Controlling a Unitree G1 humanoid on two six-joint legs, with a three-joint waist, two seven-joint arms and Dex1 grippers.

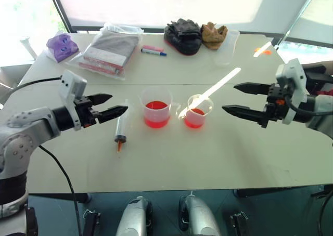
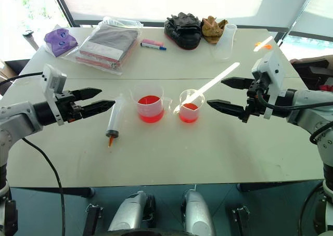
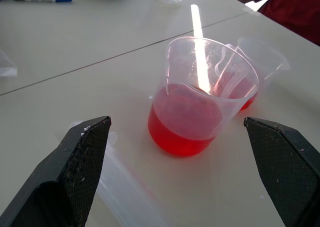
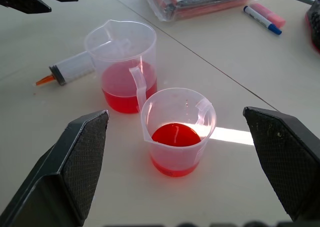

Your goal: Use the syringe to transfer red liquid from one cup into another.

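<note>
The syringe (image 1: pixel 122 127) lies flat on the worktop beside the larger beaker (image 1: pixel 156 107), toward the left edge, so a clumsy reach could roll it away or knock over the smaller cup (image 1: pixel 196 111) of red liquid (image 4: pixel 172 135). Left hand (image 1: pixel 106 105) and right hand (image 1: pixel 240 98) hover level, pointing inward at the cups, both wide open and empty

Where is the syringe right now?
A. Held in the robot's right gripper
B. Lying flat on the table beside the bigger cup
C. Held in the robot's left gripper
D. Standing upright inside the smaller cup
B: the syringe lies flat on the table next to the bigger cup, on its side toward the open, empty left gripper.
</note>
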